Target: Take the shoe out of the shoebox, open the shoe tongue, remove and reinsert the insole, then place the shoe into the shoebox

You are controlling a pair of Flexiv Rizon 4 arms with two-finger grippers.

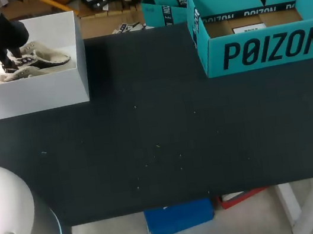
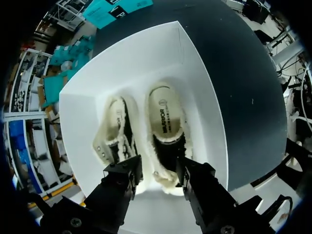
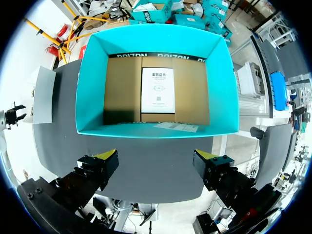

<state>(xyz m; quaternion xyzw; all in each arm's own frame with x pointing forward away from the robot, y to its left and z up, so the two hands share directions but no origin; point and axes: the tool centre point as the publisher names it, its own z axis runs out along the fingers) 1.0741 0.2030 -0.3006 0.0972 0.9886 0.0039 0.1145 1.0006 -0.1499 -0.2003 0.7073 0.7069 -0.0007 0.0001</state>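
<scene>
Two cream fleece-lined shoes lie side by side in the white box (image 1: 50, 92) at the table's far left. My left gripper (image 1: 6, 65) reaches down into that box. In the left wrist view its fingers (image 2: 127, 171) press on both sides of the toe end of one shoe (image 2: 165, 122); the other shoe (image 2: 114, 131) lies just beside it. The teal shoebox (image 1: 265, 48) stands open at the far right, with only a white card (image 3: 157, 90) on its brown floor. My right gripper (image 3: 157, 157) hangs open above the shoebox's near wall (image 3: 156, 132), holding nothing.
The black tabletop (image 1: 160, 140) stretches between the two boxes. A paper slip (image 3: 175, 127) is stuck on the inside of the teal shoebox's near wall.
</scene>
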